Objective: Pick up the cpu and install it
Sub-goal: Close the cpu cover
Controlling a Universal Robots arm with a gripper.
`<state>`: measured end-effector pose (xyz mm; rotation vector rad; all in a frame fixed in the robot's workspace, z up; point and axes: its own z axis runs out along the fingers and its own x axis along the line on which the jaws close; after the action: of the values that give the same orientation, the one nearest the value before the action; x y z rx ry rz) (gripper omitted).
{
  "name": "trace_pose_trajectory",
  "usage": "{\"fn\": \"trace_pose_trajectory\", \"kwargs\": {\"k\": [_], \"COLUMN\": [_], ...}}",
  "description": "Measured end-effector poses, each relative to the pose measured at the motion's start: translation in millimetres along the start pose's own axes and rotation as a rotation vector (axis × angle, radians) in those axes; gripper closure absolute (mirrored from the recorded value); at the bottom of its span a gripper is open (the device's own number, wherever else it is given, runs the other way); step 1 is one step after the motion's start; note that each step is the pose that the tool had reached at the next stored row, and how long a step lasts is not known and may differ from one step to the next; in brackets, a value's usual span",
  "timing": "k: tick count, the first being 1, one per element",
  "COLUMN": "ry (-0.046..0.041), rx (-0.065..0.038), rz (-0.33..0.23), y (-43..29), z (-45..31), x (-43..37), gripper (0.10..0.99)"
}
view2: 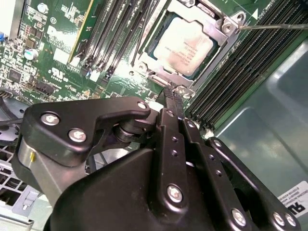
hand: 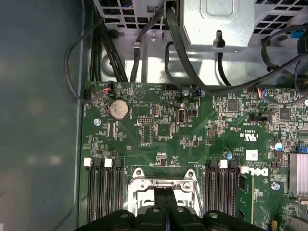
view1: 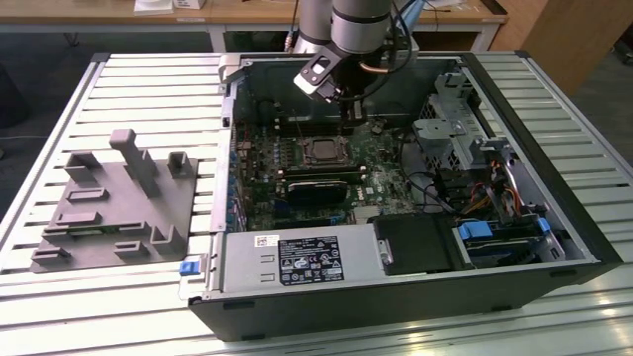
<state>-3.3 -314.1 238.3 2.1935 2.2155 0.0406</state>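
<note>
Second wrist view, cpu sitting in the socket, gripper hovering at the socket's edge, fingers pressing together, empty.

So the tower case is lying open on its side on a slatted metal table, with a grey fixture block sitting well off to the exterior view's left. The arm reaches down into the case. The gripper hangs just beside the motherboard socket, where the cpu looks seated in the frame.
</note>
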Motion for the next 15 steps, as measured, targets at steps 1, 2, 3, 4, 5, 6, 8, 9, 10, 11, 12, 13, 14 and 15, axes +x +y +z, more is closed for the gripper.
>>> {"fn": "trace_pose_trajectory", "kwargs": {"k": [1, 2, 3, 4, 5, 6, 8, 9, 10, 11, 12, 13, 14, 15], "ry": [0.0002, 0.0001, 0.0000, 0.0000, 0.0001, 0.0002, 0.0003, 0.0003, 0.0002, 0.0003, 0.0002, 0.0002, 0.0002, 0.0002], "rx": [0.000, 0.000, 0.000, 0.000, 0.000, 0.000, 0.000, 0.000, 0.000, 0.000, 0.000, 0.000, 0.000, 0.000], "rz": [0.000, 0.000, 0.000, 0.000, 0.000, 0.000, 0.000, 0.000, 0.000, 0.000, 0.000, 0.000, 0.000, 0.000], "y": [-0.7, -1.3, -1.9, -2.3, -3.0, -4.0, -7.4, -9.4, -11.0, -12.4, -13.6, -15.0, -16.3, -17.7], "z": [0.2, 0.2, 0.2, 0.2, 0.2, 0.3, 0.2, 0.1, 0.1, 0.1, 0.0, 0.0, 0.0, 0.0], "x": [0.0, 0.0, 0.0, 0.0, 0.1, 0.1, 0.1, 0.1, 0.1, 0.2, 0.2, 0.2, 0.2, 0.2], "gripper": [0.980, 0.980, 0.980, 0.980, 0.980, 0.980, 0.980, 0.980, 0.980, 0.980, 0.980, 0.980, 0.980, 0.980]}}
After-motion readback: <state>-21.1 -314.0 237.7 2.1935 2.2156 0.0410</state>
